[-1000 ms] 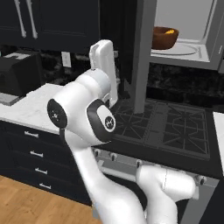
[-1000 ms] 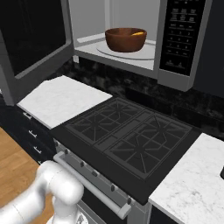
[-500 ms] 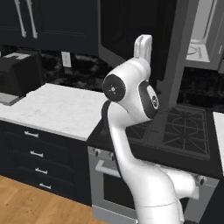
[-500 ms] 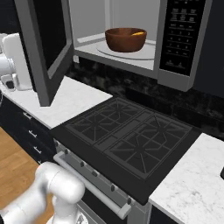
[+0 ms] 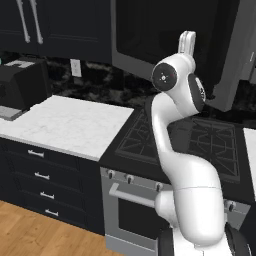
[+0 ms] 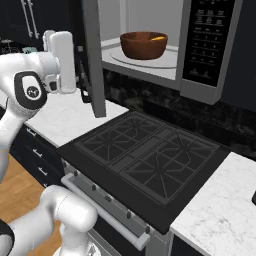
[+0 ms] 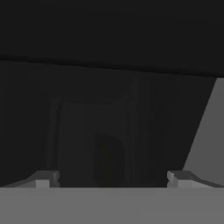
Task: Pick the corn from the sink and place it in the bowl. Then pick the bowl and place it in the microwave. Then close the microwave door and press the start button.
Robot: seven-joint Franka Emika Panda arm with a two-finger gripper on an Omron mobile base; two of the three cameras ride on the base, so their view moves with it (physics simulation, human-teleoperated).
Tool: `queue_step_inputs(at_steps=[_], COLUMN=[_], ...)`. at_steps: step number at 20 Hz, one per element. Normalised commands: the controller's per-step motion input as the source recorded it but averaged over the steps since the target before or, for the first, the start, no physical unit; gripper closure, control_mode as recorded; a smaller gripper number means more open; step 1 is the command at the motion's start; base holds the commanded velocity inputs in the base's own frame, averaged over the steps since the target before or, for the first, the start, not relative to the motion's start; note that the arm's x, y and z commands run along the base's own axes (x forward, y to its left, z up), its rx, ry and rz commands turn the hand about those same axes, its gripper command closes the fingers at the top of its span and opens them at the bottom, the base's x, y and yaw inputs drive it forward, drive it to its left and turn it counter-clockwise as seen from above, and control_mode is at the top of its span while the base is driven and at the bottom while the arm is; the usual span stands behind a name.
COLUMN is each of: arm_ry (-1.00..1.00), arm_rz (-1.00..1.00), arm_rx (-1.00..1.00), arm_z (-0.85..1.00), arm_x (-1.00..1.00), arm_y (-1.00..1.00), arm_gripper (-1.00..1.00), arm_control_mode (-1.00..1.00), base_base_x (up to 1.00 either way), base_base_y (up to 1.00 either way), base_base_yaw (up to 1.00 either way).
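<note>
With the door half shut: I'm pushing, not gripping.
Gripper (image 7: 112,178): jaws wide, holding nothing.
Door (image 6: 93,55): dark glass just ahead of my fingers (image 7: 43,178), so the hand can press it.
Bowl (image 6: 143,44): in the microwave (image 6: 200,47), corn (image 6: 157,38) inside.

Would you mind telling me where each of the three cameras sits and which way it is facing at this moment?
Left base view: behind the arm's left, looking forward at the microwave door and stove; the white arm rises at lower right.
Right base view: behind the arm's right, looking into the microwave at the bowl holding corn; the arm sits at left.
Hand view: on the hand, facing the door's dark glass; the open gripper tips rise at bottom.
Both base views share door and stove.
</note>
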Motion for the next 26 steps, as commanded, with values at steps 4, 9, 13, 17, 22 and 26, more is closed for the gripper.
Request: queue_step_inputs(at_steps=[4, 9, 13, 17, 22, 26], arm_ry=[0.0, 0.0, 0.0, -0.08, -0.08, -0.12], arm_rz=[-0.17, -0.12, -0.04, 0.0, 0.0, 0.0], arm_rx=[0.0, 0.0, 0.01, 0.03, 0.02, 0.0], arm_z=[0.0, -0.06, -0.11, -0.22, -0.26, -0.38], arm_x=[0.8, 0.9, 0.76, 0.56, 0.57, 0.69], arm_y=[-0.19, -0.41, -0.56, -0.56, -0.53, -0.34], arm_gripper=[-1.0, -1.0, -1.0, -1.0, -1.0, -1.0], arm_control_mode=[-1.0, -1.0, -1.0, -1.0, -1.0, -1.0], base_base_x=[0.0, 0.0, 0.0, 0.0, 0.0, 0.0], base_base_y=[0.0, 0.0, 0.0, 0.0, 0.0, 0.0], base_base_yaw=[0.0, 0.0, 0.0, 0.0, 0.0, 0.0])
